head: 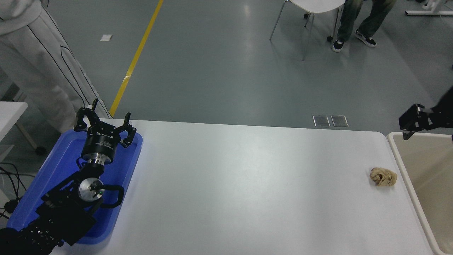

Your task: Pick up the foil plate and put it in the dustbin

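The foil plate is out of view. The dustbin (416, 198) is a beige bin with a pale rim, standing off the table's right end and cut off by the picture's right edge. My right gripper (410, 122) comes in from the right edge and hangs above the bin's far left corner, with nothing visible in it. My left gripper (104, 122) is open and empty, parked over the blue tray (60, 166) at the lower left.
A small crumpled tan paper ball (383, 176) lies on the white table (247, 184) just left of the bin's rim. A person in a light grey top and trousers stands at the far left. A chair (311, 14) and a seated person's legs (354, 21) are beyond the table.
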Action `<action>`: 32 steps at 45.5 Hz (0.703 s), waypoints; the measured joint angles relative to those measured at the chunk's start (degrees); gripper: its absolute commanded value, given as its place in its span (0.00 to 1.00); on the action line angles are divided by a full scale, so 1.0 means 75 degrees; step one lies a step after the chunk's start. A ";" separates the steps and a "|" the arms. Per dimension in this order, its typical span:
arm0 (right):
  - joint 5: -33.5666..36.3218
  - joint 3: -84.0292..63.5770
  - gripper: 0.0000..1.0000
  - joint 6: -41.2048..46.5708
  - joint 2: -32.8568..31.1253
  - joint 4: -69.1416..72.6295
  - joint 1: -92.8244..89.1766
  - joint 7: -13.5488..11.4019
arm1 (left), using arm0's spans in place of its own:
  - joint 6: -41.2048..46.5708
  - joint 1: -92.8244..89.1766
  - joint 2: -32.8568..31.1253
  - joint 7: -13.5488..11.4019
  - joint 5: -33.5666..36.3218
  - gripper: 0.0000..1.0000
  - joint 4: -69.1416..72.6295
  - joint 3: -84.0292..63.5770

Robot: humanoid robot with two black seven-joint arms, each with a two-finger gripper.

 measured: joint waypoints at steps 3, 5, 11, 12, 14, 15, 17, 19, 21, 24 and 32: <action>0.0003 0.0081 1.00 0.0015 0.0136 0.0100 0.0092 0.0000 | 0.0000 0.0000 0.0000 0.0000 0.0000 1.00 0.0000 0.0000; 0.0002 0.0122 1.00 0.0017 0.0244 0.0146 0.0141 -0.0001 | 0.0000 0.0000 0.0000 0.0000 0.0000 1.00 0.0000 0.0000; -0.0004 0.0207 1.00 0.0028 0.0603 0.0226 0.0179 0.0002 | 0.0000 0.0000 0.0000 0.0000 -0.0001 1.00 0.0000 0.0000; -0.0004 0.0219 1.00 0.0029 0.0644 0.0234 0.0179 0.0003 | 0.0000 0.0000 0.0000 0.0000 0.0000 1.00 0.0000 0.0000; -0.0005 0.0235 1.00 0.0029 0.0725 0.0245 0.0179 0.0002 | 0.0000 0.0000 0.0000 0.0000 0.0001 1.00 0.0000 0.0003; -0.0005 0.0240 1.00 0.0030 0.0757 0.0250 0.0178 0.0002 | 0.0000 0.0000 -0.0001 0.0000 0.0001 1.00 0.0000 0.0004; -0.0005 0.0258 1.00 0.0032 0.0824 0.0256 0.0167 0.0003 | 0.0000 -0.0001 -0.0004 0.0000 0.0005 1.00 0.0000 0.0005; -0.0005 0.0263 1.00 0.0033 0.0864 0.0257 0.0155 0.0002 | 0.0000 -0.0003 -0.0005 0.0000 0.0006 1.00 0.0000 0.0007; -0.0005 0.0274 1.00 0.0034 0.0908 0.0257 0.0147 0.0003 | 0.0000 -0.0006 -0.0006 0.0000 0.0007 1.00 0.0000 0.0007; 0.0000 0.0284 1.00 0.0035 0.0950 0.0253 0.0139 0.0004 | -0.0001 -0.0009 -0.0007 0.0000 0.0008 1.00 0.0000 0.0007; 0.0009 0.0283 1.00 0.0037 0.1017 0.0191 0.0129 0.0004 | -0.0010 -0.0010 -0.0007 0.0000 0.0009 1.00 0.0000 0.0006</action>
